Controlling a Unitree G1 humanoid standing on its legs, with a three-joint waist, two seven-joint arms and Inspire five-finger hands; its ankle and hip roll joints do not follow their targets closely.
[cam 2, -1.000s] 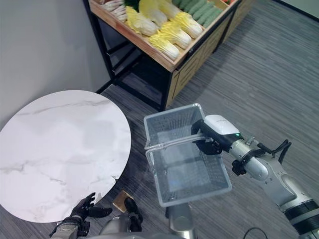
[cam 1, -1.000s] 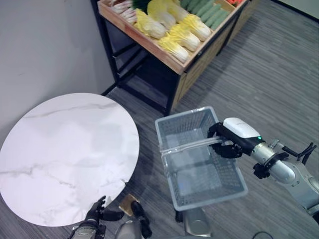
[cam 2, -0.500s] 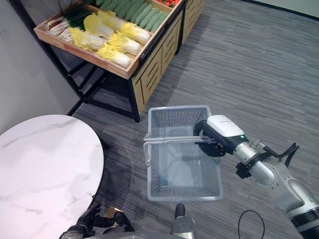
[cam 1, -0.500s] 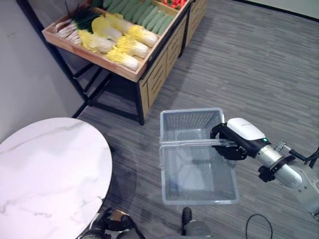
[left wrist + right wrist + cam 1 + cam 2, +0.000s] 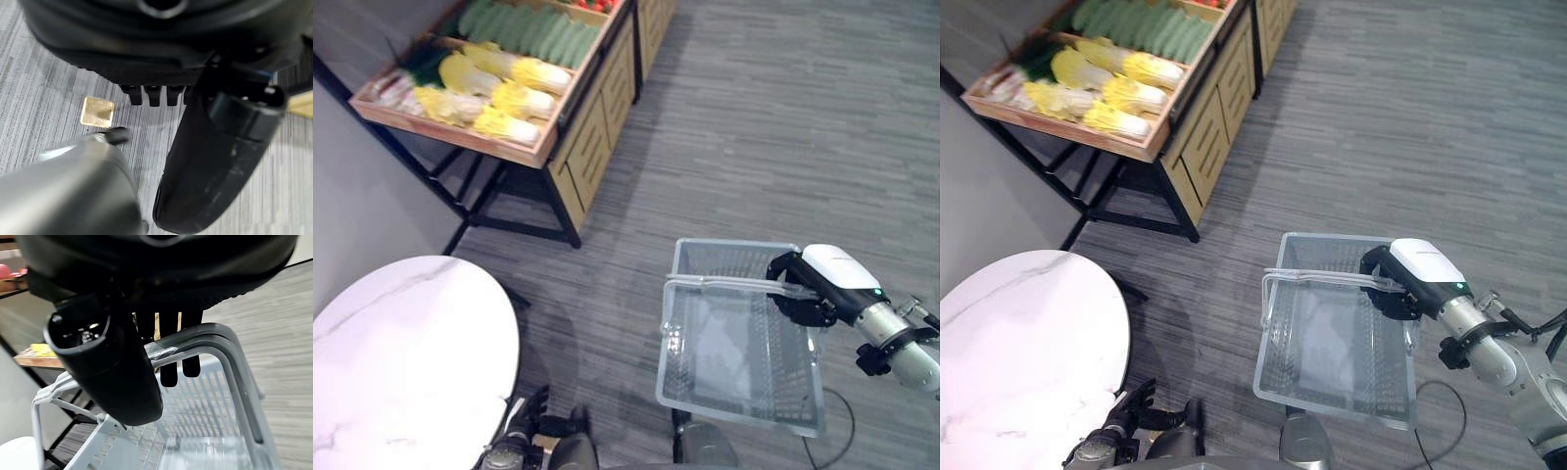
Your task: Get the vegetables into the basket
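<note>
Grey carpet floor [image 5: 783, 127] lay under the basket [image 5: 741, 348], its handles [image 5: 724, 284] clasped by right hand [image 5: 808, 294] fingers [image 5: 166, 367]; left hand [image 5: 1126, 411] hung with fingers spread.

Vegetable stand [image 5: 499, 88] cut off by top edge; red produce unidentifiable.

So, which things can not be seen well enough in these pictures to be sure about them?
- Produce stand: cut off by the top edge in both eye views; the red items at that edge are too small to name.
- Round table: cut off by the left and bottom edges.
- Left hand: low at the bottom edge, small; it holds nothing.
- Basket: its handle passes under the right hand, whose fingers curl round it.
</note>
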